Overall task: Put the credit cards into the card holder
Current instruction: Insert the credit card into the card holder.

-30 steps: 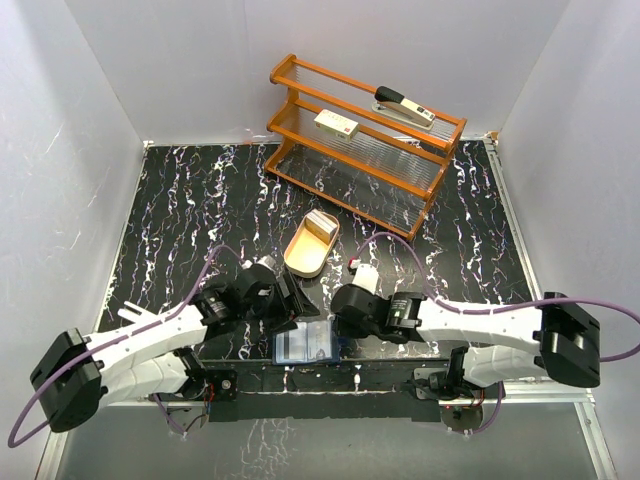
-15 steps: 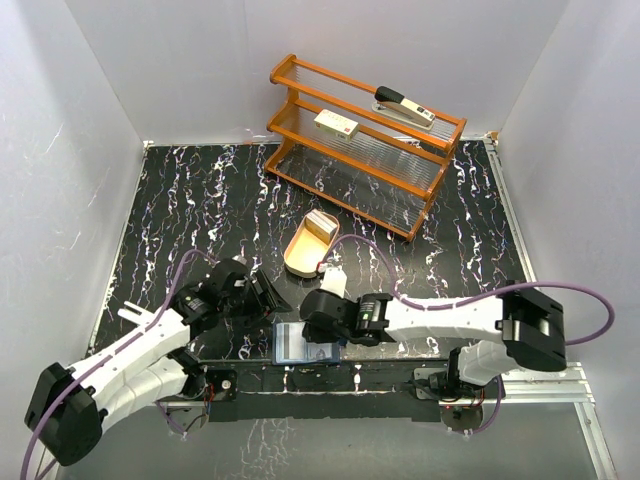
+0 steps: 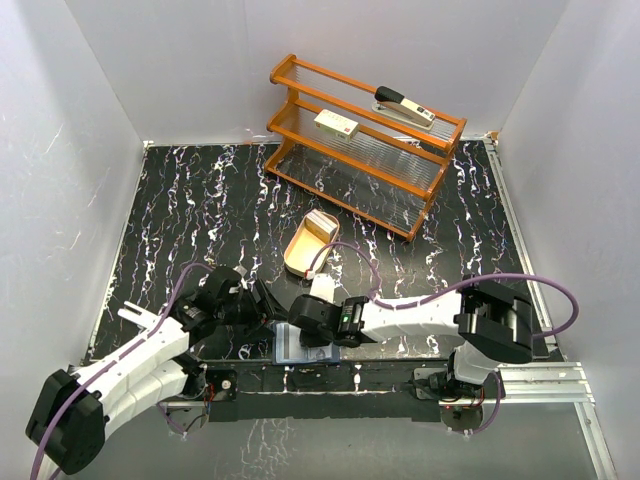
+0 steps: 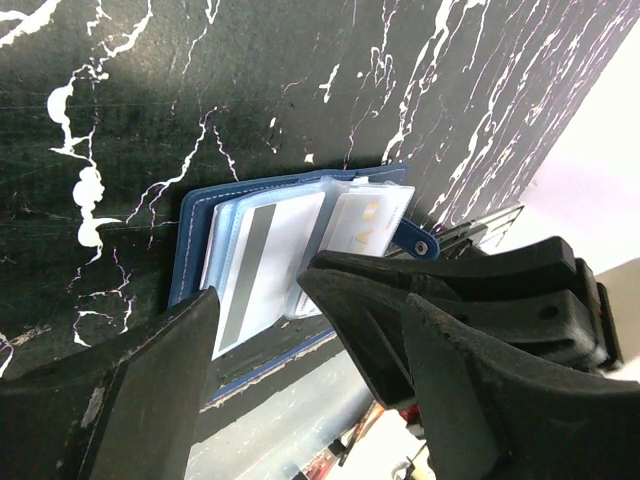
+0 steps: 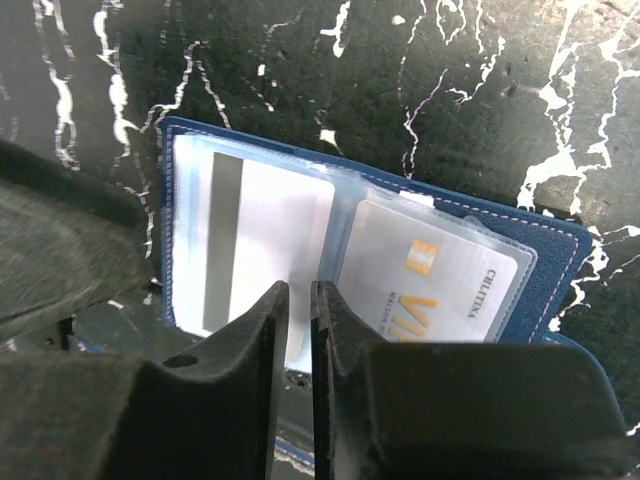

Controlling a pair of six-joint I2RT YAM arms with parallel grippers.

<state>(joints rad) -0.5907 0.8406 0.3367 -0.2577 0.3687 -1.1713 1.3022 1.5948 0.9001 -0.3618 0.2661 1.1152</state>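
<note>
Two arms have shifted in the last second. The right arm (image 3: 430, 312) has swung in from the right, its elbow now nearer the middle. The right gripper (image 5: 299, 290) has come leftward over the card holder (image 5: 555, 248) and hides part of what showed plainly from above before. The left arm (image 3: 140, 352) has drawn back a little to the left. The left gripper (image 3: 264, 308) hangs just beside the holder's left edge, jaws spread wide with nothing between them. The right gripper's fingers are nearly together, with only a thin slit left. I cannot tell whether they nip a card's edge, because the tips cover that spot.

The card holder lies open and flat at the near edge of the black marbled table (image 3: 180, 220), between the two grippers. Two credit cards (image 5: 265, 235) show in it, a dark-striped one on the left and a gold-lettered one under the clear right pocket.

Nothing else has moved. Beyond the holder sits the tan oval tray (image 3: 290, 258) with something pale and flat at its far end, and the right arm's purple cable (image 3: 345, 244) loops just beside it. At the back stands the orange rack (image 3: 400, 190), with a cream box (image 3: 337, 124) on its middle shelf and a stapler (image 3: 403, 106) on top.
</note>
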